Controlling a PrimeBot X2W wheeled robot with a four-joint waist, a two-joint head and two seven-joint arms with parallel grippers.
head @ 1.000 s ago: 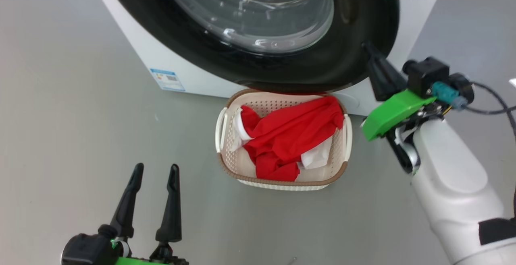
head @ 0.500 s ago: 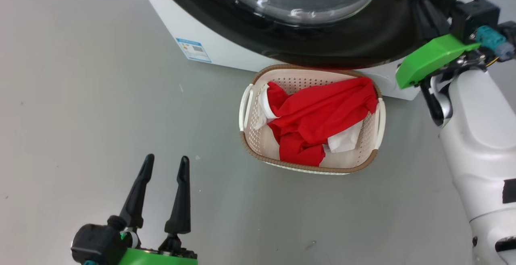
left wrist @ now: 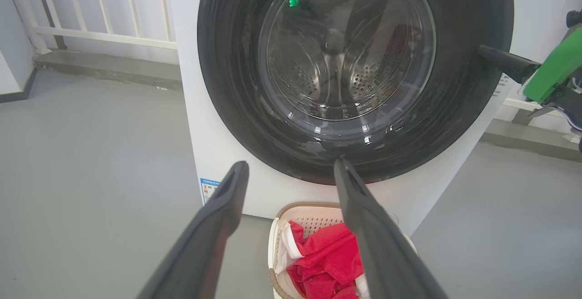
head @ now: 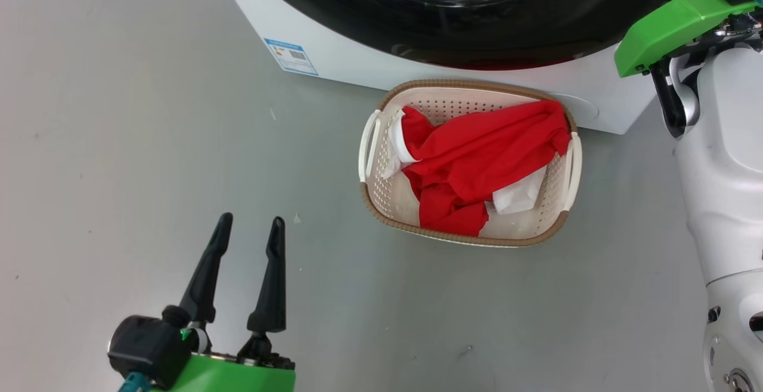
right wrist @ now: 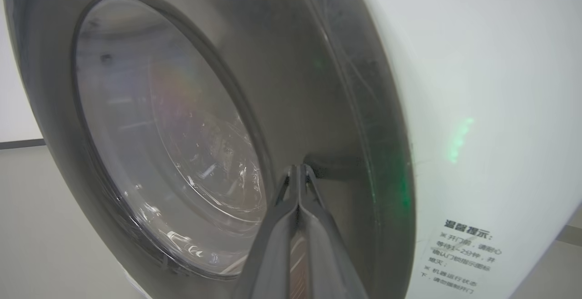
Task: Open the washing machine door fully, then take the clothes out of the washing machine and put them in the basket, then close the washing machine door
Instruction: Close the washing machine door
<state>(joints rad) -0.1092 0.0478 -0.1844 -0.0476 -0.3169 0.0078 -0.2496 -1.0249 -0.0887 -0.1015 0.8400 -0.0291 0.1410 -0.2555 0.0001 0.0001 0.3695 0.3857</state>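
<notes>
While our left gripper (head: 251, 219) hangs wide and empty, our right gripper (right wrist: 298, 168) is pinched closed. Its tips meet the washing machine door (right wrist: 291, 85).

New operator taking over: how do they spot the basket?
Find the big white front-loading washing machine with the glossy black round door. On the grey floor before it sits a small cream perforated plastic basket; its brown woven-look rim and bright red clothes inside mark it out.
</notes>
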